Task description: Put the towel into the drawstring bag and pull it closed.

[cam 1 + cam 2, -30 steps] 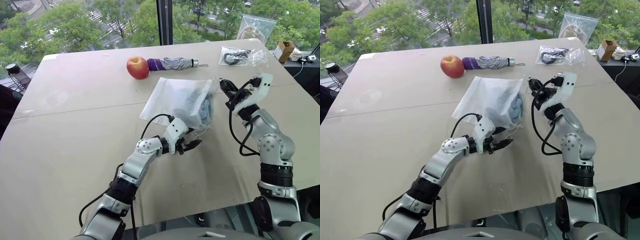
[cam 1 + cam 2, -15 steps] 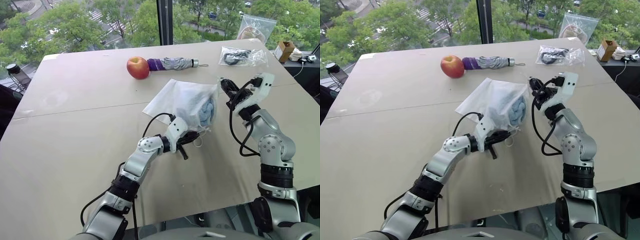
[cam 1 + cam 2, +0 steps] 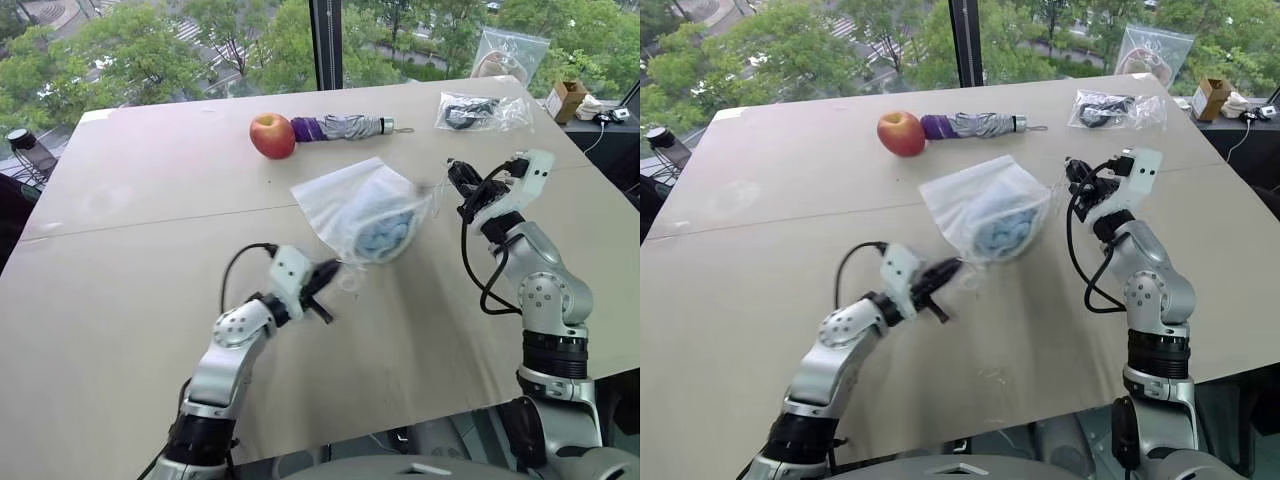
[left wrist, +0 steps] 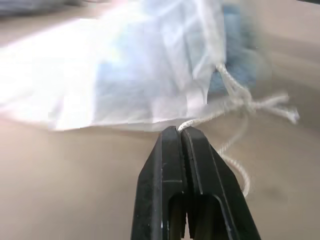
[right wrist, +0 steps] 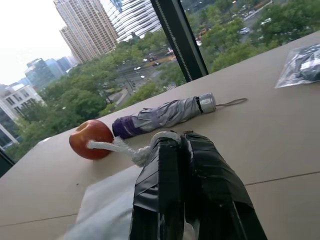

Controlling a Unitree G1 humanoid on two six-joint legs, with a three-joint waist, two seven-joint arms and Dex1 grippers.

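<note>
The white drawstring bag [image 3: 350, 200] sits mid-table, bunched up, with the light-blue towel [image 3: 385, 232] showing through its fabric. My left gripper [image 3: 330, 272] is at the bag's near left and is shut on a white cord [image 4: 200, 121] that runs taut to the bag [image 4: 125, 75]. The towel [image 4: 235, 50] shows blue at the gathered mouth. On the bag's right, my right gripper [image 3: 454, 172] is raised above the table and shut on the other cord [image 5: 125, 148]. The bag stretches between the two grippers.
A red apple [image 3: 272, 135] and a folded grey-purple umbrella [image 3: 345, 127] lie behind the bag. Two clear zip bags [image 3: 485, 112] [image 3: 510, 55] are at the far right, with a small box [image 3: 568, 100] past the table edge. A window lies beyond the far edge.
My left gripper went from open to shut on the cord and pulled away to the left. The bag turned, its mouth gathered and it bunched around the towel. The right gripper stayed put.
</note>
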